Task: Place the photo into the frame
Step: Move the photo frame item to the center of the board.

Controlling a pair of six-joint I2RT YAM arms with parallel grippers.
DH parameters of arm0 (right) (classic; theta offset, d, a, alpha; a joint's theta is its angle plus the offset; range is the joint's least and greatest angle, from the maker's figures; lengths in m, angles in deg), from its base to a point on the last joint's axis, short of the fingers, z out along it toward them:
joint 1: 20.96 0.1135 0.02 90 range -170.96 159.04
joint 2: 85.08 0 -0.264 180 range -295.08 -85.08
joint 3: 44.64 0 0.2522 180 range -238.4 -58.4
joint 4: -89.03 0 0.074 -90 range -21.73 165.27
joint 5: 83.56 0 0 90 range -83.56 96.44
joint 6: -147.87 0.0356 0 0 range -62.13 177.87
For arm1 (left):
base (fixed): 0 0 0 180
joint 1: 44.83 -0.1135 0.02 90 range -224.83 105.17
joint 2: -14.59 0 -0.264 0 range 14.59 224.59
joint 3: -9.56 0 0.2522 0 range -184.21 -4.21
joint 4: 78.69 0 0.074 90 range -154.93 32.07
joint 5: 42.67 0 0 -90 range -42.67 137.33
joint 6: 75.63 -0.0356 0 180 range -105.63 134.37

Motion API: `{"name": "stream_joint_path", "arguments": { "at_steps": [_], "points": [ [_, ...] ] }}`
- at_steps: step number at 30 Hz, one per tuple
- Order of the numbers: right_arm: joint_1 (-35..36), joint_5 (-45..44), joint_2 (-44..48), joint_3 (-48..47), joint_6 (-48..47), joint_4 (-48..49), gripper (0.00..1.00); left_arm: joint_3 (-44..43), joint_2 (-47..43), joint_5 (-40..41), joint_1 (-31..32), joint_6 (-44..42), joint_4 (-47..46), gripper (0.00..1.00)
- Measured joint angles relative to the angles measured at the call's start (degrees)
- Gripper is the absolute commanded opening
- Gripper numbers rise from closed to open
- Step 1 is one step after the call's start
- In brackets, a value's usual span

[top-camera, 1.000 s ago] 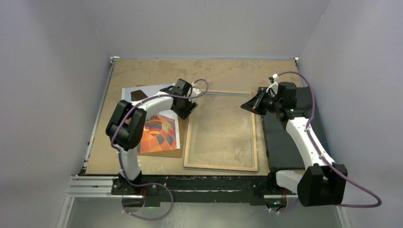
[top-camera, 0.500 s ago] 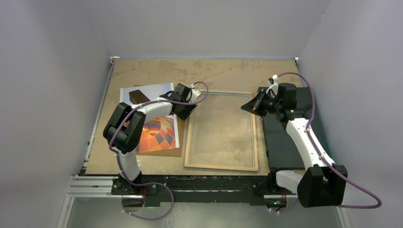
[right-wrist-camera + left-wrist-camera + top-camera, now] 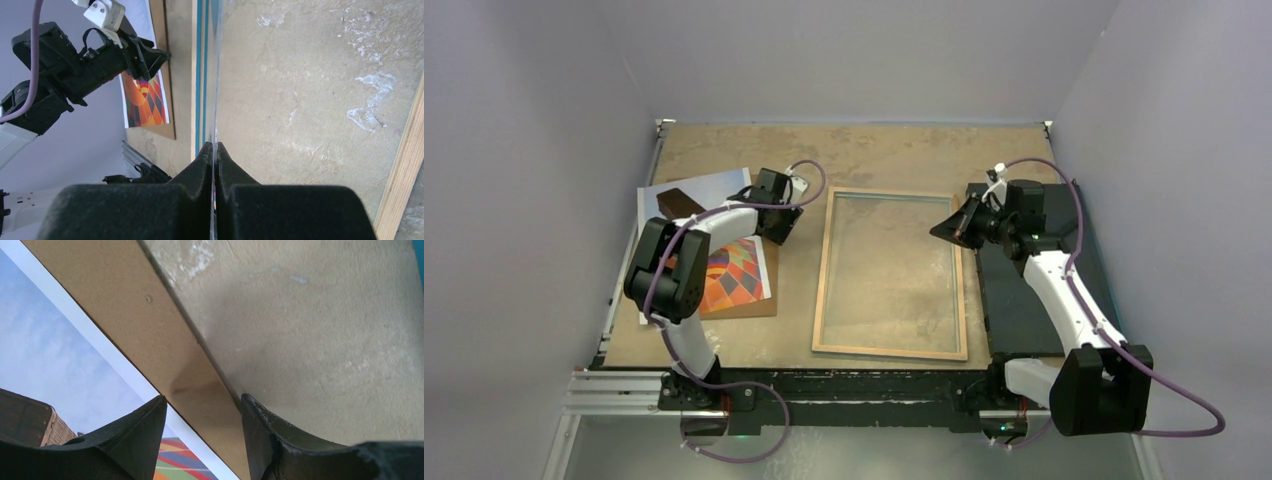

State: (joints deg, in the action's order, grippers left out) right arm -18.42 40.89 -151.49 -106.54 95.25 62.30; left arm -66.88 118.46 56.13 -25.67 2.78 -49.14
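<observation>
- At the middle of the scuffed tan tabletop point(image 3: 874, 150) lies the frame point(image 3: 889, 352), with a thin wood-coloured rim and a clear glass pane. Its long axis runs near to far.
- Left of it and apart, the flat photo point(image 3: 736, 272) rests picture-up on a brown backing board point(image 3: 165, 340), lengthwise near-to-far and slightly skewed.
- Left gripper point(image 3: 202, 400): jaws spread, straddling the board's right edge.
- Right gripper point(image 3: 214, 147): jaws pressed together well above the frame, on the edge of a clear sheet.

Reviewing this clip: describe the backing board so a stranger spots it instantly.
On the tan table, left of the large glazed frame, lies a balloon photo. The backing board is the plain brown sheet beneath it, showing only as a strip along the photo's right and near edges.
</observation>
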Motion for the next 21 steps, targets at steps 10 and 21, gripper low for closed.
{"name": "stream_joint_path", "arguments": {
  "at_steps": [10,21],
  "points": [
    [0.0,-0.5,-1.1,0.0,0.2,-0.7,0.00,-5.1,-1.5,-6.7,6.6,3.3,12.1,0.72],
    [-0.5,-2.2,-1.1,-6.6,-0.5,-5.3,0.00,-10.4,2.4,-16.1,10.6,8.2,13.2,0.55]
  ]
}}
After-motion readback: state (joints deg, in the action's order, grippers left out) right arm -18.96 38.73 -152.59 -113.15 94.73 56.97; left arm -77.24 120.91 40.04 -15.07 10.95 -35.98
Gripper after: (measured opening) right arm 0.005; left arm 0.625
